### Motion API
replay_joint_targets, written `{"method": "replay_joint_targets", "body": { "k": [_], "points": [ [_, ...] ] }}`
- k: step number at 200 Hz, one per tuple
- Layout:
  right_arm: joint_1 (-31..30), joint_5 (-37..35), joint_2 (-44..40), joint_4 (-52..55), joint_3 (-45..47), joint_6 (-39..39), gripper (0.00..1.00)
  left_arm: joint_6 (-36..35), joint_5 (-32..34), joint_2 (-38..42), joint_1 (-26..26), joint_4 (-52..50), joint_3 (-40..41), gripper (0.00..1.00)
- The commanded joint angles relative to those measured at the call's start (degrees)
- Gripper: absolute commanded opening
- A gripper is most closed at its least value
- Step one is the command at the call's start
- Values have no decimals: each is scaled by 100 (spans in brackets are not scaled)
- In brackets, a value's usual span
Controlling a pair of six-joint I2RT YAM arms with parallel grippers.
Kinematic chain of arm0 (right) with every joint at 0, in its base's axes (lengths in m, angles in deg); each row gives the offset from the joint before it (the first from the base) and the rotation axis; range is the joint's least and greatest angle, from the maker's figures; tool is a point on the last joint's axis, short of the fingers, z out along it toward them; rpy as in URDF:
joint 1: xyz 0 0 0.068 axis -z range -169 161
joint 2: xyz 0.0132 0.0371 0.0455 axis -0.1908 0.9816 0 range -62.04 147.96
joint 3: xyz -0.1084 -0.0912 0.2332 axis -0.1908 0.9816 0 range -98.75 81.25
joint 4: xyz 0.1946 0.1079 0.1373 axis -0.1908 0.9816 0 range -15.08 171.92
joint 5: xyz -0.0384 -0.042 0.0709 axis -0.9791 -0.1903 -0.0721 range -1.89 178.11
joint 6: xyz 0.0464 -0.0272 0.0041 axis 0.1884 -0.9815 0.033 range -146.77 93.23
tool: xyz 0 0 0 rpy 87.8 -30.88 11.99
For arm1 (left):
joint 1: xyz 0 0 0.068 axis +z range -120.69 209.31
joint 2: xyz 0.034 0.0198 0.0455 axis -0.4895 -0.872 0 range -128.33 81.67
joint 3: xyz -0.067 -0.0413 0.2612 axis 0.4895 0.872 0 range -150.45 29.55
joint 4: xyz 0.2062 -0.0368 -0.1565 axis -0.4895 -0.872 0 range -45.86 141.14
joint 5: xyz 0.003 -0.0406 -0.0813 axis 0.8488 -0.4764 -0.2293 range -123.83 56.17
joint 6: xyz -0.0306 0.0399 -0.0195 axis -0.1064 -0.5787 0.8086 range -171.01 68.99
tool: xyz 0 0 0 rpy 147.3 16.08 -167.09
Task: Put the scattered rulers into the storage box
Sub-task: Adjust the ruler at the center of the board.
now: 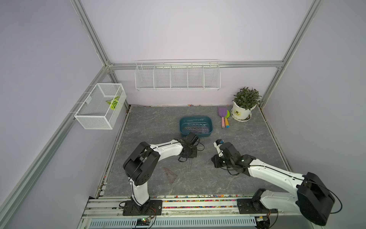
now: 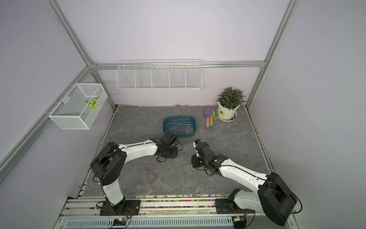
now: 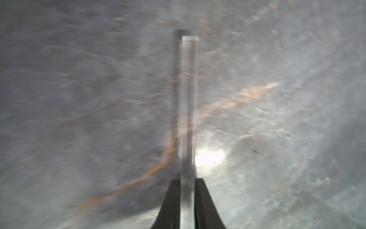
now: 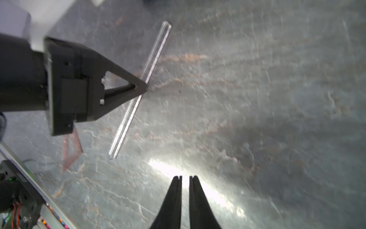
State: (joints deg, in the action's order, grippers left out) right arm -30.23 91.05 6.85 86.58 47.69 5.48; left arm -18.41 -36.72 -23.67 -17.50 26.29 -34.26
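Pinching the clear ruler (image 3: 189, 99) partway along its length, the left claw (image 3: 187, 179) is seen closed on it close to the worktop (image 1: 237, 138), just in front of the storage box (image 1: 198, 135), in which several rulers (image 1: 195, 127) are already laid. The right claw (image 4: 185, 177) is held almost closed and empty. A brown triangle (image 1: 170, 174) is left flat on the worktop, well apart from the box.

Left gripper (image 3: 187, 180) low near the teal box (image 1: 211, 127), pinching a clear ruler (image 3: 189, 99), right gripper (image 4: 185, 177) beside it, nearly closed, empty.
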Motion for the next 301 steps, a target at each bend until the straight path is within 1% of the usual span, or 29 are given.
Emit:
{"method": "replay_joint_targets", "body": {
  "k": [1, 16, 34, 43, 75, 107, 122, 143, 206, 250, 283, 301],
  "points": [
    [18, -93, -279, 136, 368, -133, 15, -47, -201, -163, -209, 32, -157, 16],
    [-32, -105, -347, 106, 541, -154, 15, 25, -238, -102, -235, 21, -151, 20],
    [-237, -193, -236, -15, 636, -179, 15, 101, -42, 164, -232, -3, -87, 32],
    [-377, -211, -95, -84, 614, -209, 15, 142, 54, 330, -229, 5, -58, 34],
    [-980, -479, 715, -299, 233, -306, 14, 344, 442, 989, -41, -149, -12, 35],
    [-1308, -557, 1411, -480, -195, -306, 13, 447, 436, 1586, 650, -423, 238, 35],
    [-1407, -583, 1672, -481, -440, -360, 14, 376, 475, 1838, 864, -548, 361, 35],
    [-1437, -544, 2076, -474, -800, -434, 14, 376, 545, 2135, 1067, -671, 493, 35],
    [-1596, -280, 3194, -395, -1942, -530, 14, 516, 264, 2770, 1815, -655, 1024, 35],
    [-1614, -128, 3766, -290, -2648, -629, 16, 537, 167, 3096, 2039, -645, 1203, 36],
    [-1588, -21, 4311, -70, -3306, -745, 16, 544, -55, 3182, 2207, -666, 1252, 36],
    [-1487, 86, 4395, 130, -3567, -856, 17, 527, -156, 3254, 2331, -704, 1258, 36]
  ]
}}
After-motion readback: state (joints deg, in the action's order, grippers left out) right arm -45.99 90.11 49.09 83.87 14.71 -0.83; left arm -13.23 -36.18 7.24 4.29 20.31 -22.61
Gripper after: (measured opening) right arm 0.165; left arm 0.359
